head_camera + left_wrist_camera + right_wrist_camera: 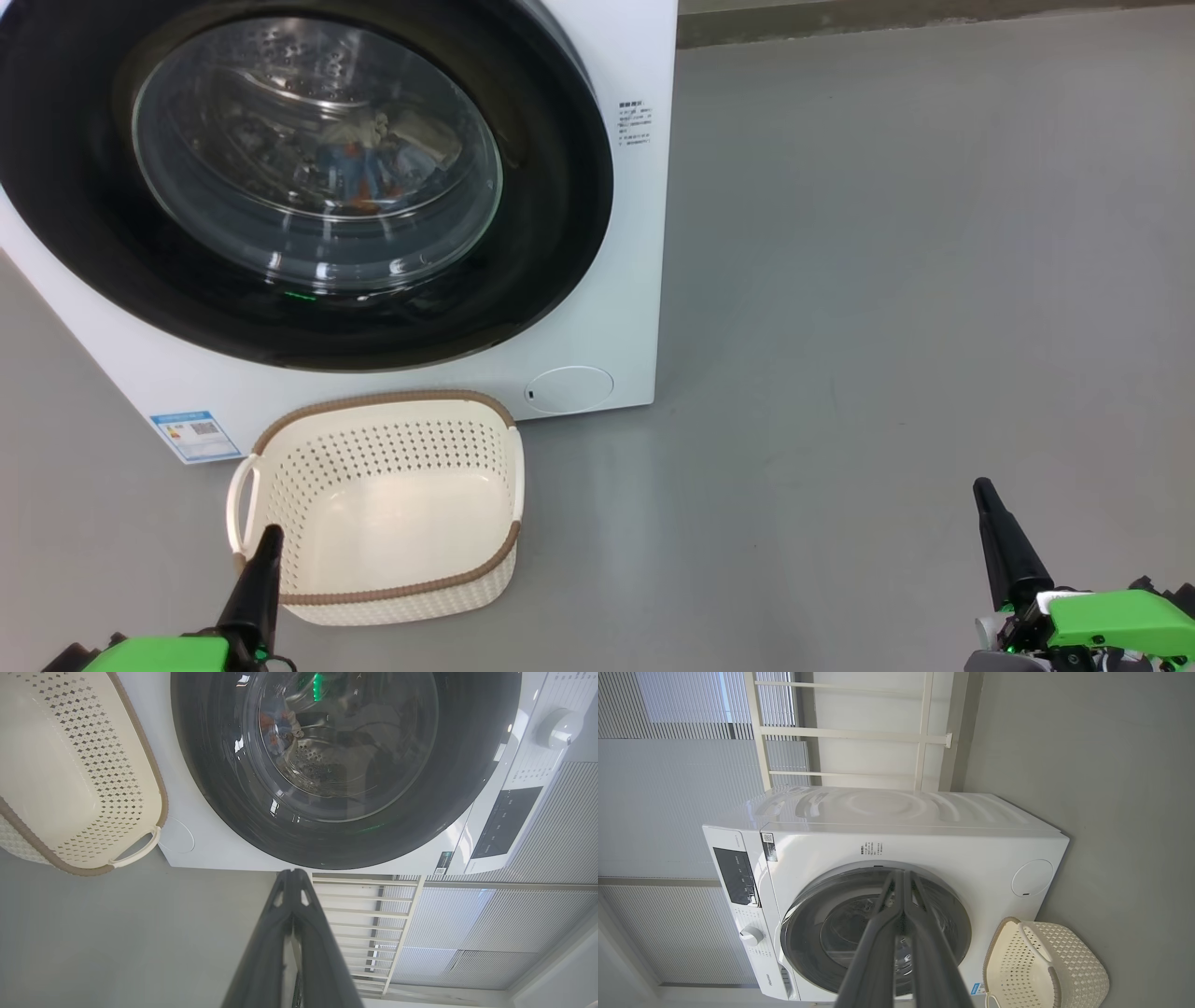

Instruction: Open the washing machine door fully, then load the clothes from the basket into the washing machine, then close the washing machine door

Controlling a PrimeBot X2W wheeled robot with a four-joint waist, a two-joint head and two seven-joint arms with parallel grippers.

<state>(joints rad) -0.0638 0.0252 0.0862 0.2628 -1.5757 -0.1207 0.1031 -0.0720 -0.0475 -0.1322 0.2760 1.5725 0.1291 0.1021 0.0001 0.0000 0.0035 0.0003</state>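
Note:
The washing machine [616,308] stands white at the upper left, and its glossy black washing machine door [551,233] lies flush against the front. Through the glass the clothes [359,173], blue with orange, lie inside the drum. The cream basket [373,403] sits on the floor in front with nothing in it. My left gripper [271,537] is shut and holds nothing, its tip over the basket's near left corner. My right gripper [982,490] is shut and holds nothing, far to the right above bare floor. In the left wrist view the gripper [293,873] points at the door [224,788].
A round white flap [568,389] and a blue label [194,436] mark the machine's lower front. Grey floor [887,280] stretches to the right. The right wrist view shows the control panel [735,875] and a white rack [859,732] behind the machine.

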